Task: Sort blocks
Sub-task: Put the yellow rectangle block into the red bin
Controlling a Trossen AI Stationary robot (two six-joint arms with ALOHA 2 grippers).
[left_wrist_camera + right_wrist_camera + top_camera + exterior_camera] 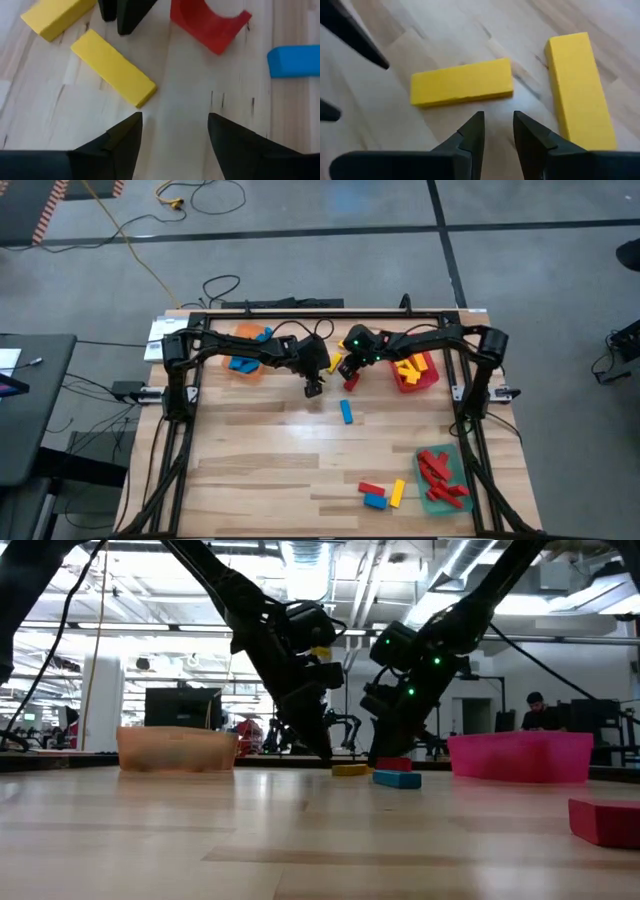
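Two yellow blocks [462, 82] [580, 85] lie flat on the wooden table near its far middle. Beside them lie a red block [210, 22] and a blue block [346, 412]. My right gripper [498, 117] points slanting down just short of the yellow blocks. Its fingers stand a narrow gap apart with nothing between them. My left gripper [175, 117] hovers open over bare wood beside one yellow block [112, 67], a little to the left of the right gripper [346, 370]. Both grippers stand low and close together in the low view.
An orange tray [250, 352] with blue blocks stands at the far left. A red tray [418, 372] with yellow blocks is at the far right, and a green tray [440, 480] with red blocks at the near right. Three loose blocks [380, 494] lie near the front edge.
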